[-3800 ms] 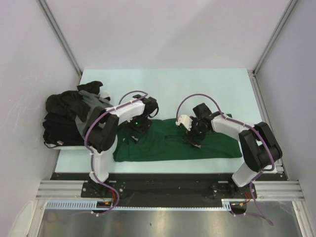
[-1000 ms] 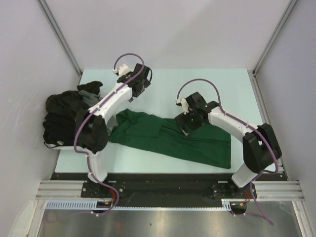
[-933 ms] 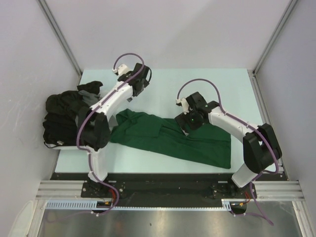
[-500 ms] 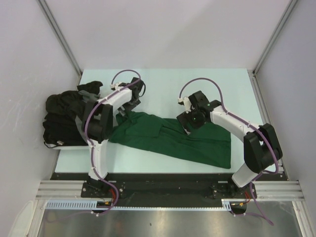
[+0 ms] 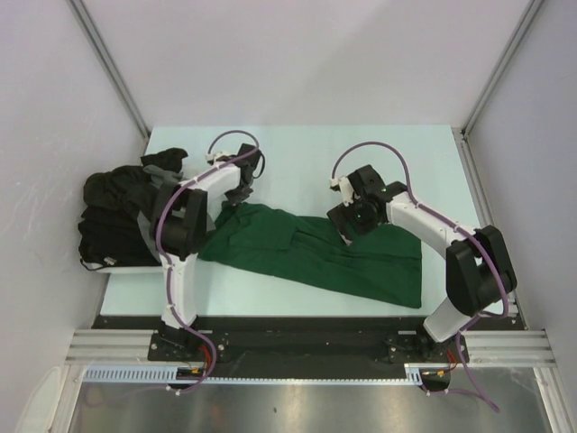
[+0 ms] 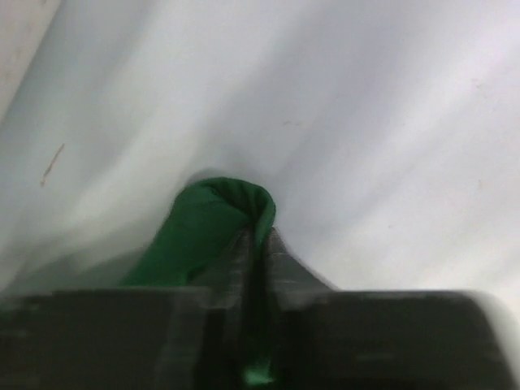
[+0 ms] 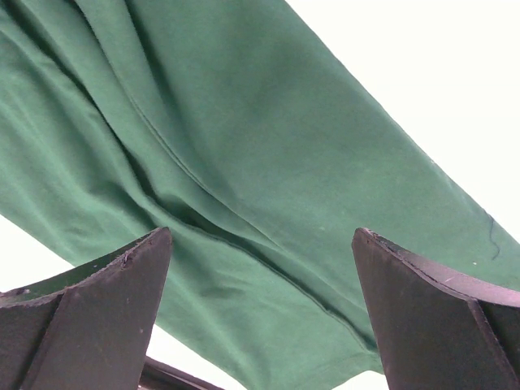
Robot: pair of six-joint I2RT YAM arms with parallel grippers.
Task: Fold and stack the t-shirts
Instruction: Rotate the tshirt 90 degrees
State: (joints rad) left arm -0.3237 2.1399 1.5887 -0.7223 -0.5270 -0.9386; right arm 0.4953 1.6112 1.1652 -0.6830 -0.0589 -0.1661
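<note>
- Top view: the green t-shirt point(image 5: 315, 257) lies rumpled across the table point(image 5: 297, 153), with the black and grey t-shirts point(image 5: 117, 216) heaped at the left. The left gripper point(image 5: 236, 195), wide over bare table a second ago, now sits at its far-left corner.
- Left wrist: the jaws pinch only a thin fold, which may slip when pulled.
- Right wrist: the right gripper point(image 7: 262, 236) hangs wide above the shirt, holding nothing.
</note>
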